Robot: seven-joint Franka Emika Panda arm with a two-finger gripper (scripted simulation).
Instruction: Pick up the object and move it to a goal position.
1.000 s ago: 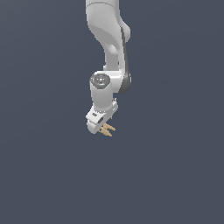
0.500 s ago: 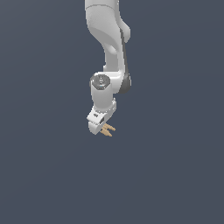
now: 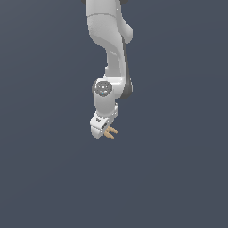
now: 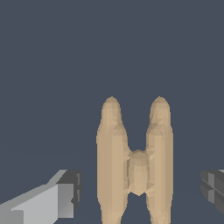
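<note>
Object: tan twin-rod piece, seen between the fingers of the gripper; grasp cannot be told. Position unchanged from earlier frames.

Figure: supporting surface. Both views were filled by one plain grey surface, dark slate-blue in tone and even in shade from edge to edge. In the exterior view it extended behind and below everything else in the frame, with the same colour at the exterior view's left and right. In the wrist view the same flat grey surface formed the whole backdrop. Whether this surface was a floor, a tabletop or a plain background could not be determined from either view. Whether the small wooden piece lay directly on it or hung clear of it could likewise not be determined.
</note>
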